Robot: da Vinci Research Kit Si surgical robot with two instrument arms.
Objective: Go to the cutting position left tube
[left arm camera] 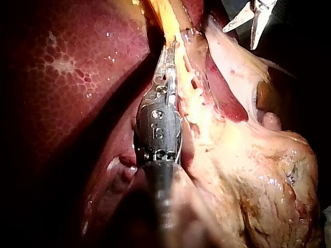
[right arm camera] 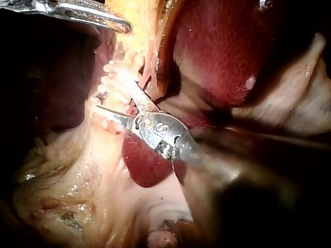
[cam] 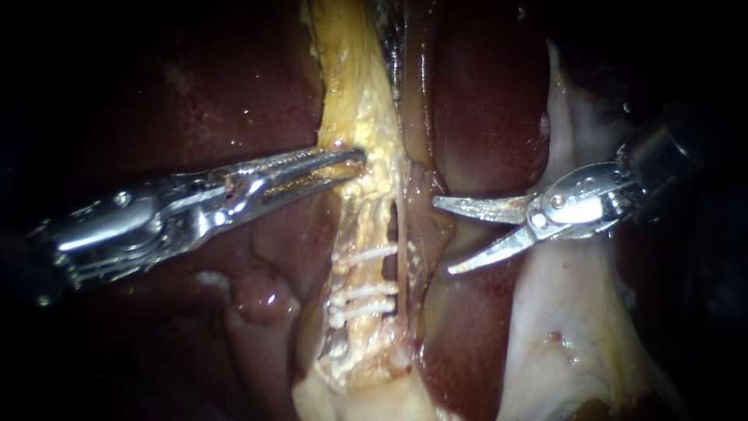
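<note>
**Open jaws beside the clipped tube**

My left instrument [cam: 354,162] has its jaws clamped on the yellow fatty band [cam: 343,93] just above the left tube [cam: 366,226] — the tube carries three white clips [cam: 365,292]. Right of that tube and not touching it, my right instrument [cam: 444,236] holds its jaws wide apart — over the dark liver [cam: 483,101].

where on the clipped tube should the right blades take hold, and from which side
On the bare stretch of the clipped tube between the upper clip and the lower pair, probably from the right: the right instrument sits there, jaws open, crosswise to the upright tube.
</note>
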